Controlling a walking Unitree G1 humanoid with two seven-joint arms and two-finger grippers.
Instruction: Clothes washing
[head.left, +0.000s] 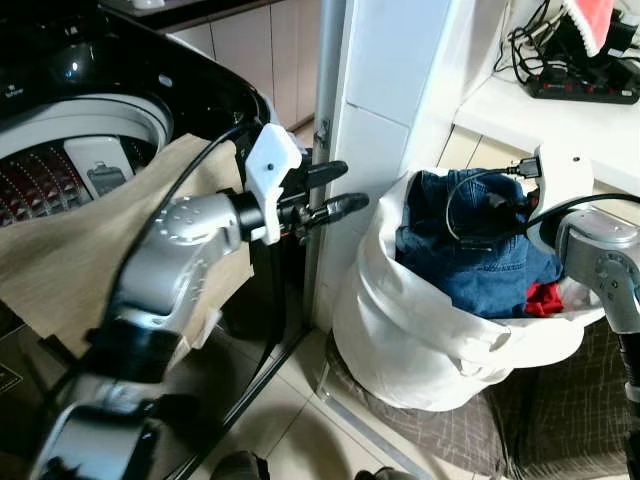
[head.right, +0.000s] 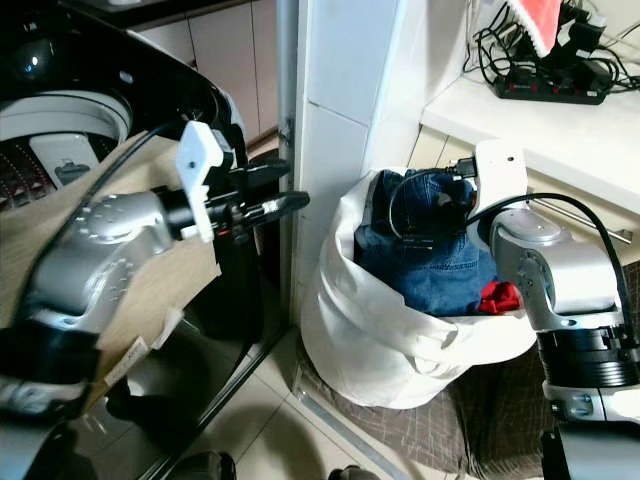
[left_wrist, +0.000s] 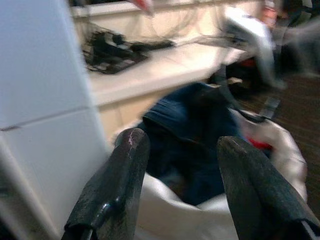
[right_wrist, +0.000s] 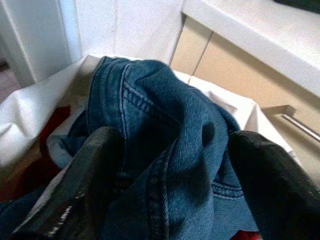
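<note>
**Right gripper over the jeans, snag risks at the bag rim**

The right gripper (right_wrist: 172, 185) hangs at the far right side of the white laundry bag (head.left: 400, 330), its fingers spread wide with a raised fold of the blue jeans (right_wrist: 165, 130) between them. The denim bulges up into the gap and looks to touch the inner face of the left-hand finger, but nothing is pinched yet. A close here would likely catch only the top fold, so the jeans could slide out as they are lifted, or drag the red garment (head.left: 543, 298) up with them.

The soft bag is a second worry: it may tip or collapse toward the floor if the denim catches its rim. A black cable (head.right: 400, 215) from the right arm loops over the jeans and could snag on them.

The left gripper (head.left: 345, 190) is held in the air between the washing machine (head.left: 110, 90) and the bag, fingers parted, holding nothing. A beige board lies at the machine's near side beneath the left arm; a swing of that arm could sweep it off.
</note>
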